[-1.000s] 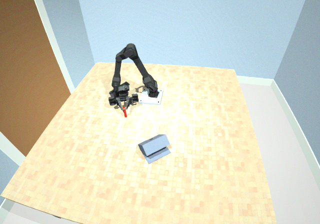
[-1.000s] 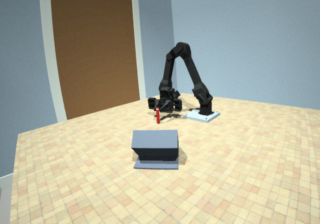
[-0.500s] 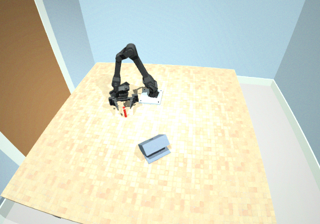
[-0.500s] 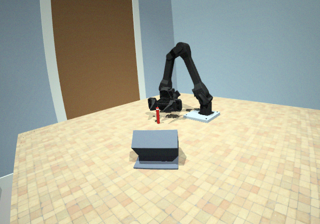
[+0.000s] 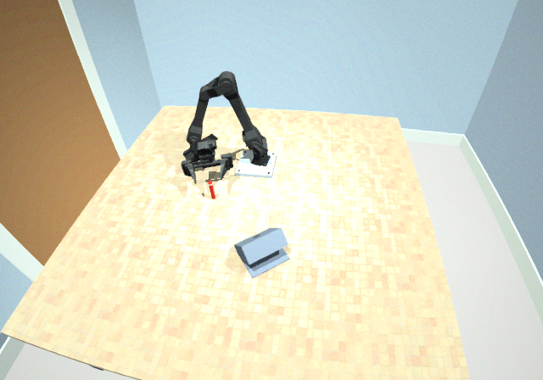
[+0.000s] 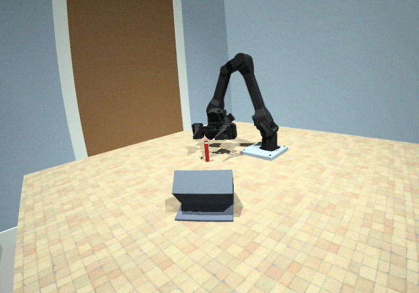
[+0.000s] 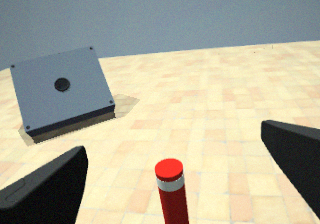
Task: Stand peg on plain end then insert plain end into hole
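The red peg point(image 5: 212, 190) point(image 6: 206, 152) point(image 7: 173, 199) stands upright on the table with its white band near the top and its plain end down. My gripper point(image 5: 207, 172) point(image 6: 213, 134) point(image 7: 175, 141) is open wide. Its fingers stand on either side of the peg's top, well apart from it. The grey sloped panel point(image 5: 262, 245) point(image 6: 203, 182) point(image 7: 60, 104) stands farther out on the table. Its dark round hole point(image 7: 62, 84) shows only in the wrist view, in the middle of the slanted face that looks toward the arm.
The arm's white base plate point(image 5: 256, 170) point(image 6: 264, 152) sits just beside the peg. The tiled table top point(image 5: 350, 236) ends at walls behind and a brown door panel point(image 6: 122, 63) to the side.
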Robot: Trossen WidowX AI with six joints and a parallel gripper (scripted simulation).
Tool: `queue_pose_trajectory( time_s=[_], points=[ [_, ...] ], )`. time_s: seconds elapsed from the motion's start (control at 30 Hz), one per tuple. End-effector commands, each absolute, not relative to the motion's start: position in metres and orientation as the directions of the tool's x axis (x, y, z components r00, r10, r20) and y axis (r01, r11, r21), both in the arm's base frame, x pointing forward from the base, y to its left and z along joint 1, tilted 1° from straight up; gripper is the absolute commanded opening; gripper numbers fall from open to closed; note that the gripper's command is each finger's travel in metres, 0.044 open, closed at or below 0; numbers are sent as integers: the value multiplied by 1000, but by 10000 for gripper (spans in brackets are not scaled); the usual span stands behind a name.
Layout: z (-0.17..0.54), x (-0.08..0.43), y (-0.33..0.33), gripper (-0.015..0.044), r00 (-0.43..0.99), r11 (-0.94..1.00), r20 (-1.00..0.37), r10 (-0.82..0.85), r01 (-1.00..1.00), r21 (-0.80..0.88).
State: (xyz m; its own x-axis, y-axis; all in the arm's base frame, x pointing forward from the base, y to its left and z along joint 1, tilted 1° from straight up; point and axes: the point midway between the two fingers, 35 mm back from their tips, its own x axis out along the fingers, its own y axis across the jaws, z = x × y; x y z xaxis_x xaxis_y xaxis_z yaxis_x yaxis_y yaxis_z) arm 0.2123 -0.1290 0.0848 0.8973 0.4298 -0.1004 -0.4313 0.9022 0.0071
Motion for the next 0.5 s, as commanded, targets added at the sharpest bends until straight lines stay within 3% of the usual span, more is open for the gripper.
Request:
queue_pose_trajectory(
  time_s=[0.0,0.27,0.47],
  points=[
    [147,215,-137,440,900,906,-104,423,-423,23],
    [221,208,-122,440,902,908,-106,418,-414,66],
    [223,208,-121,440,902,908,-106,418,-413,67]
  ],
)
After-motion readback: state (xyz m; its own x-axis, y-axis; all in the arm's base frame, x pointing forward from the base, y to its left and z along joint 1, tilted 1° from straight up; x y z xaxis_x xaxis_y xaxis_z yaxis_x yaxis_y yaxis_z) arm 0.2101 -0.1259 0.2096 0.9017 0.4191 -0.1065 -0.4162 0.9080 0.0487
